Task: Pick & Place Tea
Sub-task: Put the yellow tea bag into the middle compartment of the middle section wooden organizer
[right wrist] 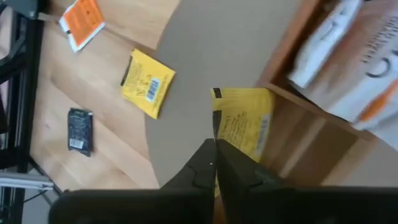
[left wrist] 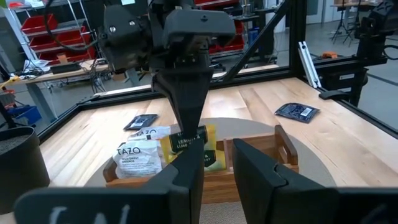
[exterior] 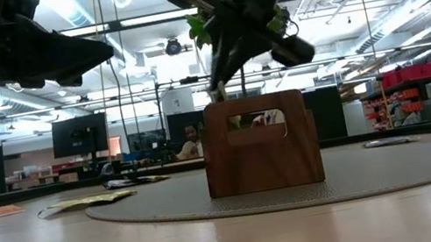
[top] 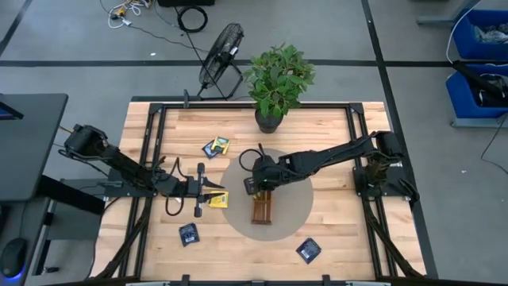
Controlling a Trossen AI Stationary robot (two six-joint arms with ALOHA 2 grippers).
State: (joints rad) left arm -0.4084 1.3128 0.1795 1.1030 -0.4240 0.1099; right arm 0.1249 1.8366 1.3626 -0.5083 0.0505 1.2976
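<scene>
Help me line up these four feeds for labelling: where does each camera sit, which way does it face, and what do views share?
High: above the table, looking straight down; both arms show, right gripper over the wooden tray.
Low: at table-top height, level across the mat; arms enter from above the tray.
Left wrist: on the left arm, facing the tray; its own fingers show, the right arm beyond.
Right wrist: on the right arm, looking down; its gripper pinches a yellow sachet.
Shared: all four see the tray.

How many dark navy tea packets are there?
4 navy packets: one by the plant; one under the right arm; two toward the opposite edge, one on the left arm's side, one on the right's. Tray may hide more.
</scene>
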